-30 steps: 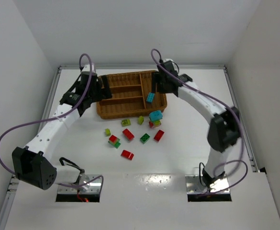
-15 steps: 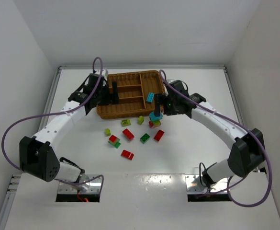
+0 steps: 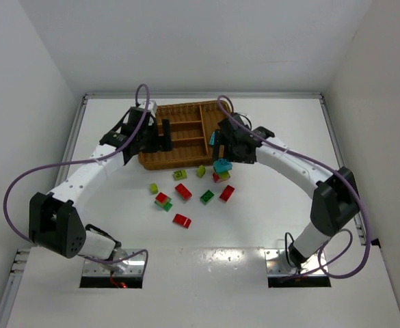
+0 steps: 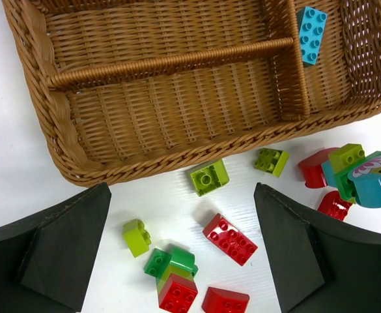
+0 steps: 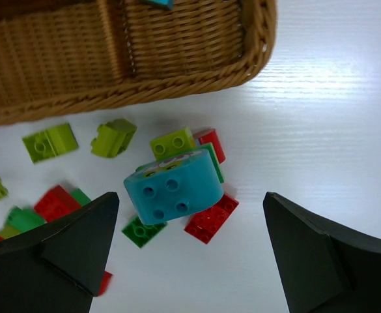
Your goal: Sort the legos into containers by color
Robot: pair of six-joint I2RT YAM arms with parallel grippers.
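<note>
**Q:** Where are the Lego bricks?

**A:** One cyan brick (image 4: 312, 34) lies inside the brown wicker tray (image 4: 177, 155). It is in the end slot that runs across the long slots, just beside the divider. The other bricks are scattered on the white table (image 3: 268, 225), near the tray's front rim.

**Q:** Which bricks are on the table?

**A:** A round cyan piece (image 5: 172, 186) sits on top of a small cluster, over a yellow-green brick (image 5: 172, 142) and a red corner brick (image 5: 211, 142). Just beside that cluster lie a dark green brick (image 5: 142, 229) and a flat red brick (image 5: 210, 218). Further left are two more yellow-green pieces close to the rim, a square one (image 4: 209, 177) and a tilted one (image 4: 271, 160). Then come a long red brick (image 4: 230, 238), a tiny yellow-green cube (image 4: 137, 237), a red-on-green stack (image 4: 176, 277) and a last red brick (image 4: 225, 301).

**Q:** What are the grippers doing?

**A:** The right gripper (image 5: 191, 195) hangs above the round cyan piece. Its jaws are spread wide on either side and touch nothing. The left gripper (image 4: 182, 195) hovers over the tray's front-left rim and the loose bricks. Its jaws are also wide apart and hold nothing.
</note>
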